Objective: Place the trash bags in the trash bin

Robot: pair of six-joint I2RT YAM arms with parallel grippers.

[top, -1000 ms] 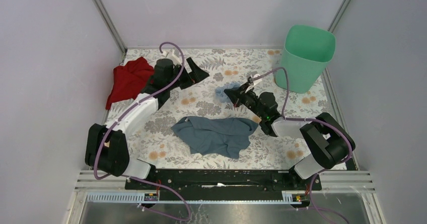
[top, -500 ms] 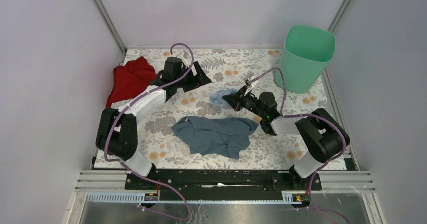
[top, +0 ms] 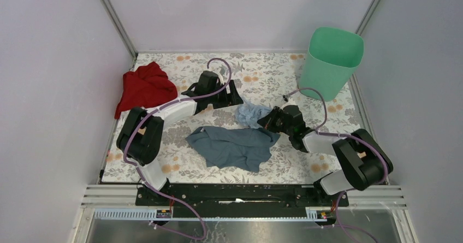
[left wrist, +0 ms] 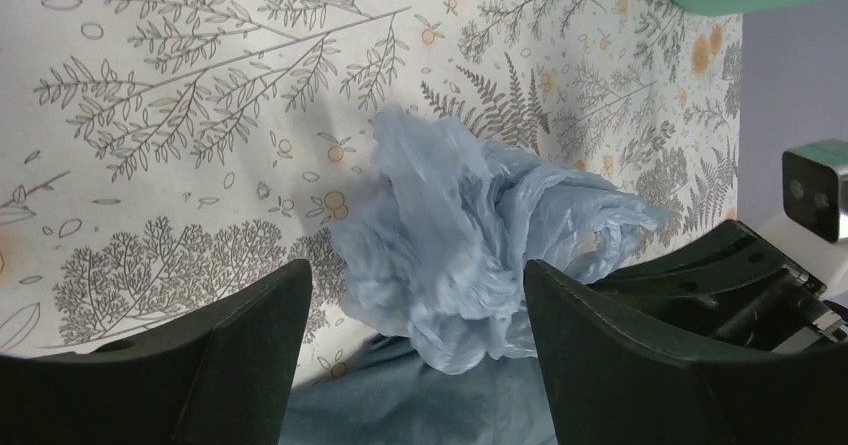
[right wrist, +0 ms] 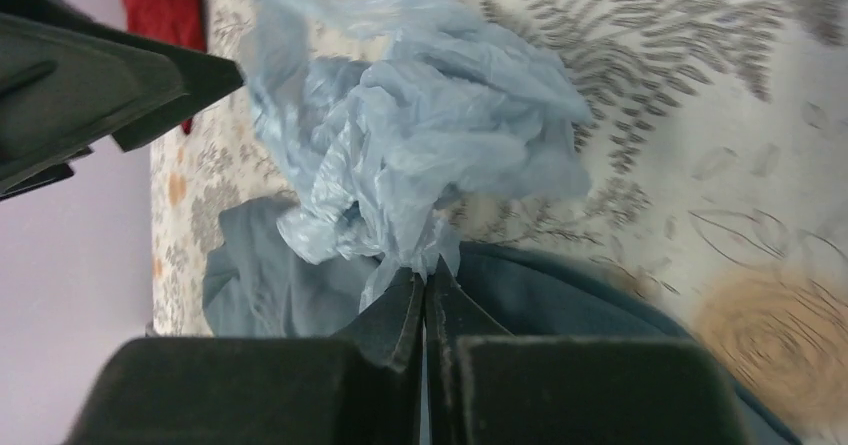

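The pale-blue trash bag (top: 251, 113) is a crumpled bunch at the table's middle; it also shows in the left wrist view (left wrist: 460, 235) and the right wrist view (right wrist: 420, 155). My right gripper (top: 263, 120) is shut on the bag's edge, its fingertips (right wrist: 405, 310) pinching the film just above the grey-blue cloth. My left gripper (top: 237, 100) is open, its jaws wide apart on either side of the bag (left wrist: 415, 300), not touching it. The mint-green trash bin (top: 330, 63) stands upright at the back right, apart from both grippers.
A grey-blue cloth (top: 232, 147) lies in front of the bag, partly under it. A red cloth (top: 141, 87) lies at the back left. Walls close in the floral table (top: 262, 71) on three sides.
My left gripper has swung right from beside the red cloth to the bag. My right gripper has drawn the bag a little toward the near side, down to the grey-blue cloth.
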